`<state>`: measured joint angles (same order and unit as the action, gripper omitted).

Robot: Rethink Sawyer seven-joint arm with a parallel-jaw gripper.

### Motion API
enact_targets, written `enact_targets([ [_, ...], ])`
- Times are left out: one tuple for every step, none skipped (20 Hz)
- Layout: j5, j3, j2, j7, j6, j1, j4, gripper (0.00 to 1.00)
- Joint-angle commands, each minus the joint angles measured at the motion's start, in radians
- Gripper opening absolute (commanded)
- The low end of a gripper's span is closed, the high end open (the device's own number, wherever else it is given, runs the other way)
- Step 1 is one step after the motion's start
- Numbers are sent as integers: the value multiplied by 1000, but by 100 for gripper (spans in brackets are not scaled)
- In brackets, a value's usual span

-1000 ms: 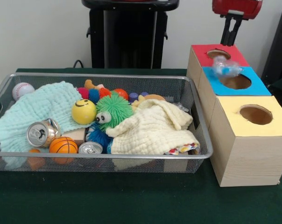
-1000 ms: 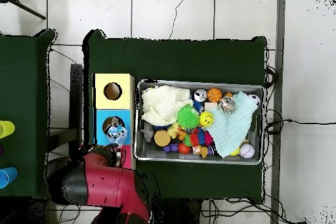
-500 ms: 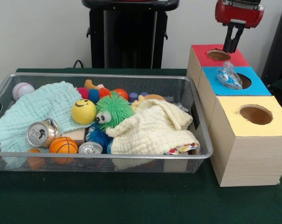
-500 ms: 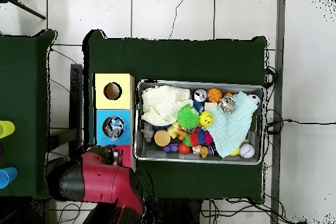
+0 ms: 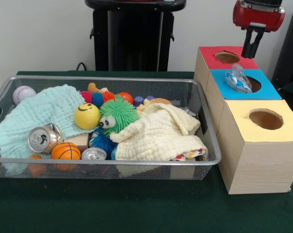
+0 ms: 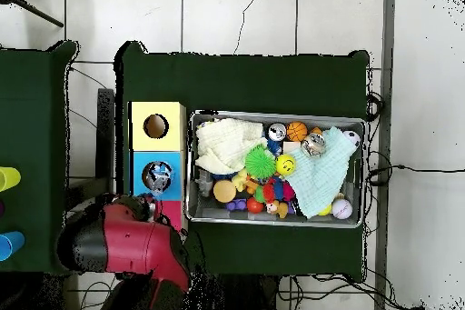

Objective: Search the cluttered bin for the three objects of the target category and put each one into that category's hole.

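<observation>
**Crumpled plastic piece lies across the blue hole, pincer raised at upper right**

At the upper right of the front view the gripper (image 5: 252, 48) hangs above the red-topped box (image 5: 227, 57). Its dark fingers (image 5: 254, 41) sit close together with nothing between them, though whether they are fully closed I cannot tell.

Just below, a crumpled clear and blue plastic piece (image 5: 237, 79) rests on the blue-topped box (image 5: 243, 85), lying over the left part of the blue hole (image 5: 249, 84). Its long axis tilts, the narrow end pointing up toward the red box and the broader end down and to the right. From overhead it shows as a pale patch inside the blue square (image 6: 157, 176).

The yellow-topped box (image 5: 259, 145) stands at lower right. The wire bin (image 5: 112, 170) fills the left and centre, holding a mint cloth (image 5: 37, 116), a cream cloth (image 5: 158, 133), a green spiky ball (image 5: 117, 114), a yellow smiley ball (image 5: 87, 116), a small basketball (image 5: 65, 151) and two cans (image 5: 43, 138).
</observation>
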<state>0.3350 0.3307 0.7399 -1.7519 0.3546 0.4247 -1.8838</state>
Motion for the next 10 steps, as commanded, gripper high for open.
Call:
enact_targets([
  [48,-21,-36,-257,29,-27,69,0],
  [48,-22,-37,-256,21,-25,65,0],
  [45,-28,-42,-246,8,-36,64,0],
  [44,-32,-42,-243,-6,-37,54,0],
  [39,-41,-47,-230,-22,-50,52,0],
  [36,-45,-48,-226,-34,-54,48,0],
  [34,-55,-55,-221,-50,-64,44,0],
  [31,-64,-64,-215,-72,-73,42,0],
  [29,-68,-69,-214,-83,-77,42,0],
  [27,-70,-76,-212,-90,-81,47,0],
])
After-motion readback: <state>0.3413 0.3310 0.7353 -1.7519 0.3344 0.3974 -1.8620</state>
